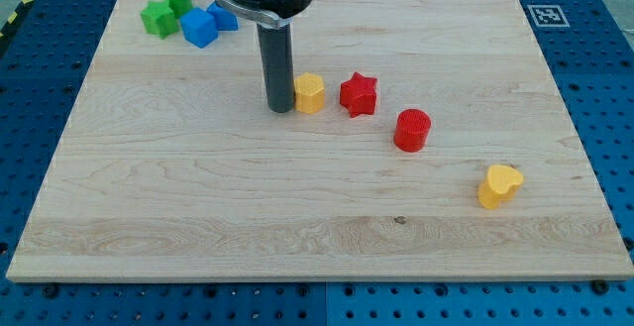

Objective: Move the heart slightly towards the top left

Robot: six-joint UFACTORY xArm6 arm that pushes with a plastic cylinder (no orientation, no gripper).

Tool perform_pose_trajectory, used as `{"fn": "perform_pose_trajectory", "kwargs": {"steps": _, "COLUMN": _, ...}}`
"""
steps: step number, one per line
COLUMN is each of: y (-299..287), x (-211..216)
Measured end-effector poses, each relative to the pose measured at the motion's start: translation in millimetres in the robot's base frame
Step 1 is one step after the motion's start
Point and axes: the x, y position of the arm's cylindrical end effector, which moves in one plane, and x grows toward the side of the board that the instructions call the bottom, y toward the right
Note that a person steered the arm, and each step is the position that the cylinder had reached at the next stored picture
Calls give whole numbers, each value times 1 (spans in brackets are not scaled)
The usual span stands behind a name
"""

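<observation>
The yellow heart (499,184), lower right, lies untouched because my tip (279,108), bare and grasping nothing, rests beside the yellow block (310,93).

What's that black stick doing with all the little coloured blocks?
It's a robot arm's rod that pushes blocks around the wooden board. Its job is to nudge the yellow heart a little toward the view's top left. Right now my tip sits far from the heart, just left of the yellow block, with the red star and red cylinder between them. Green and blue blocks cluster at the top left.
</observation>
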Motion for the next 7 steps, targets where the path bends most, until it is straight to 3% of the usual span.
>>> {"fn": "perform_pose_trajectory", "kwargs": {"steps": 1, "y": -7, "x": 6}}
{"fn": "perform_pose_trajectory", "kwargs": {"steps": 3, "y": 19, "x": 73}}
{"fn": "perform_pose_trajectory", "kwargs": {"steps": 4, "y": 67, "x": 125}}
{"fn": "perform_pose_trajectory", "kwargs": {"steps": 5, "y": 146, "x": 150}}
{"fn": "perform_pose_trajectory", "kwargs": {"steps": 6, "y": 233, "x": 154}}
{"fn": "perform_pose_trajectory", "kwargs": {"steps": 7, "y": 249, "x": 162}}
